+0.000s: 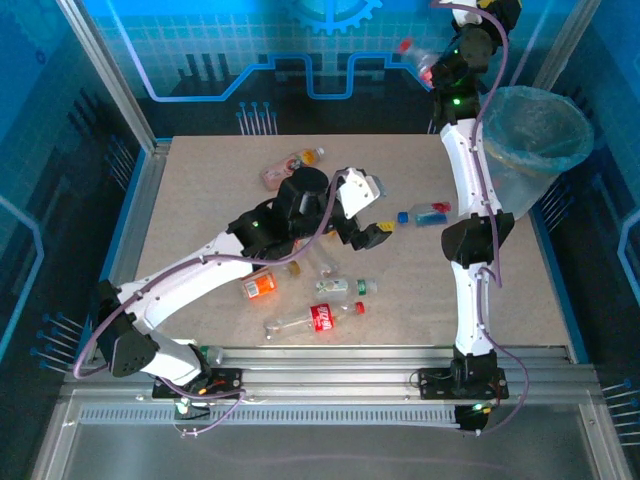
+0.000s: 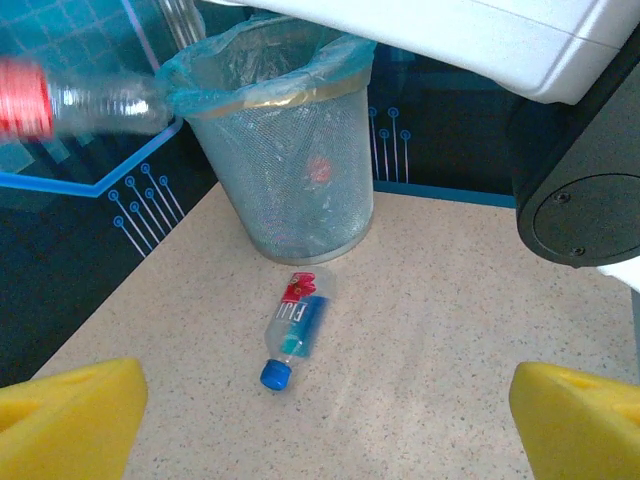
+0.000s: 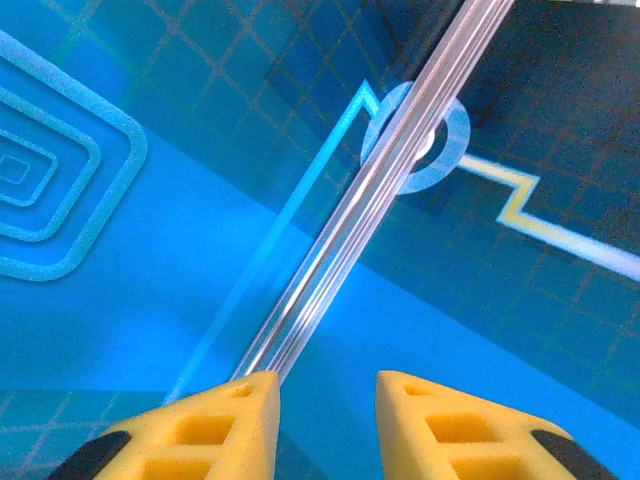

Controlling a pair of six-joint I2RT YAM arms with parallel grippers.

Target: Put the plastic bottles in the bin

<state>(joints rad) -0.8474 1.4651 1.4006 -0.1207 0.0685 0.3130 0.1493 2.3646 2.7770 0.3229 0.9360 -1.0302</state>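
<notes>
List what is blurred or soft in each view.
Top external: the clear red-labelled plastic bottle by the back wall is smeared. Left wrist: that bottle is streaked, the blue-capped clear bottle on the table sharp. Right wrist: the silver post looks sharp.

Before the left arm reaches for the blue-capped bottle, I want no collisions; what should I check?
1. left gripper open, empty: ok.
2. blue-capped bottle lying on the table, ahead between the fingers, untouched: ok.
3. bin upright, mouth unblocked: ok.
4. right gripper held high, fingers close together, nothing between them: ok.
5. red-labelled bottle blurred beside the bin's rim; held or falling: cannot tell.
</notes>
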